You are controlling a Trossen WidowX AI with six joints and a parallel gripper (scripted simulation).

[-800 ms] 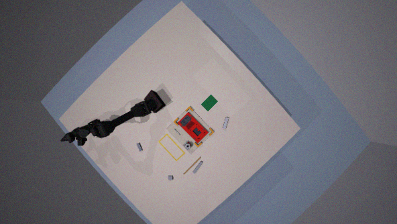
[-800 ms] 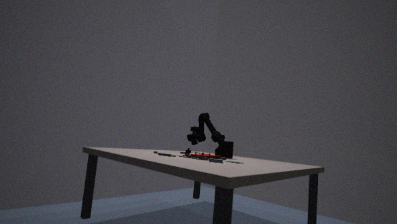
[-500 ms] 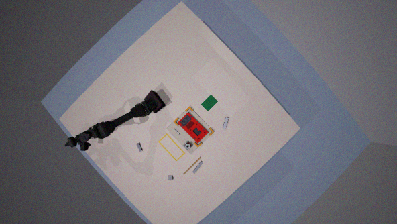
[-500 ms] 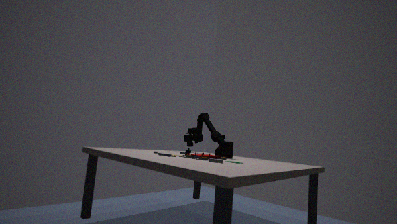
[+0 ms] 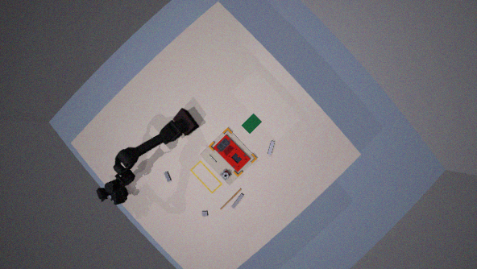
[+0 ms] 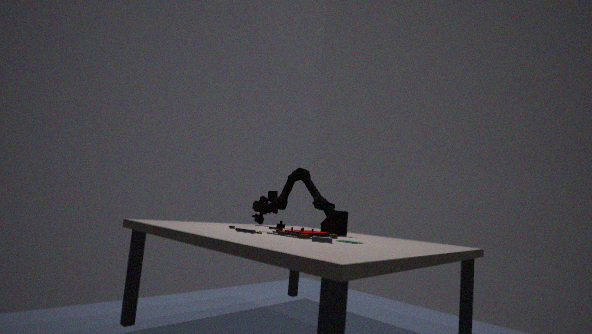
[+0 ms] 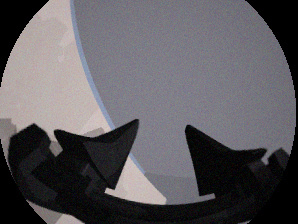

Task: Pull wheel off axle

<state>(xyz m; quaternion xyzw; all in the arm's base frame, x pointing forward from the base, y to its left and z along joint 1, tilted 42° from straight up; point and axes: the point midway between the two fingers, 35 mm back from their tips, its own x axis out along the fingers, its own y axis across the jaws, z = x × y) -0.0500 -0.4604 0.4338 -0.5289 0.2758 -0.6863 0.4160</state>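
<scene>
The gripper (image 7: 154, 152) hangs over the worktop (image 5: 250, 60) edge, its jaws partly released and holding nothing. To do well, it should travel above the wheel (image 5: 226, 174), on its axle just beside the marked area (image 5: 206, 176), before descending. Only the top view shows both.

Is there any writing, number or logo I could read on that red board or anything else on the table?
None can be read.
Red board: dark blocks on it, any print too small and blurred.
Green card: plain.
Yellow outline: a bare rectangle, no words.
Arm and pincer: plain black, no brand showing.
</scene>
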